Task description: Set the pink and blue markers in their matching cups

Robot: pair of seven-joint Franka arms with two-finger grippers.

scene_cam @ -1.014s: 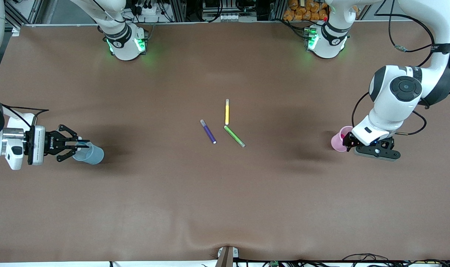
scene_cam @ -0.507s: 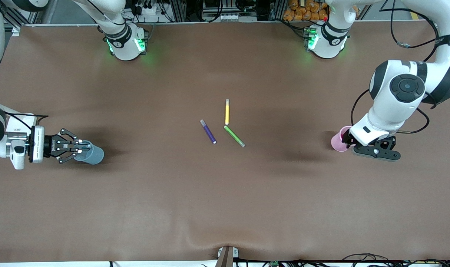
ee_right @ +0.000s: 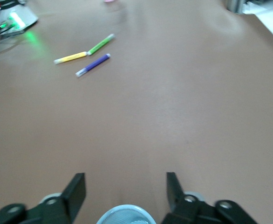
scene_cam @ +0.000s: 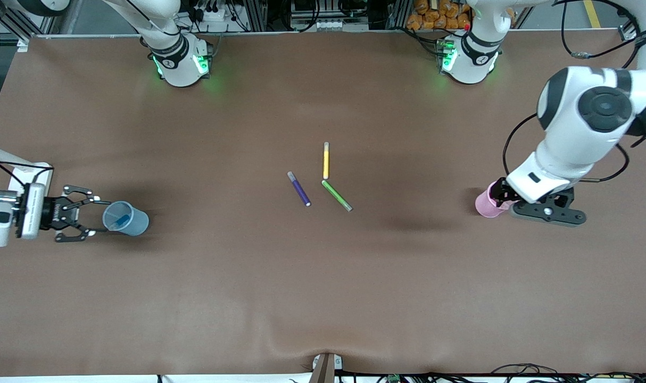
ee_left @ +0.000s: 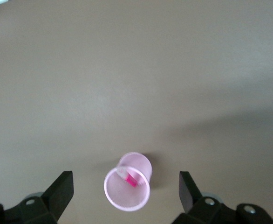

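Once released, blue marker inside blue cup; both end effectors wide, withdrawn.

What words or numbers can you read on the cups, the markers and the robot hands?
None can be read.
Right end effector: tiny white print on its black body, too small to read.
Blue cup, pink cup and the markers show no writing.
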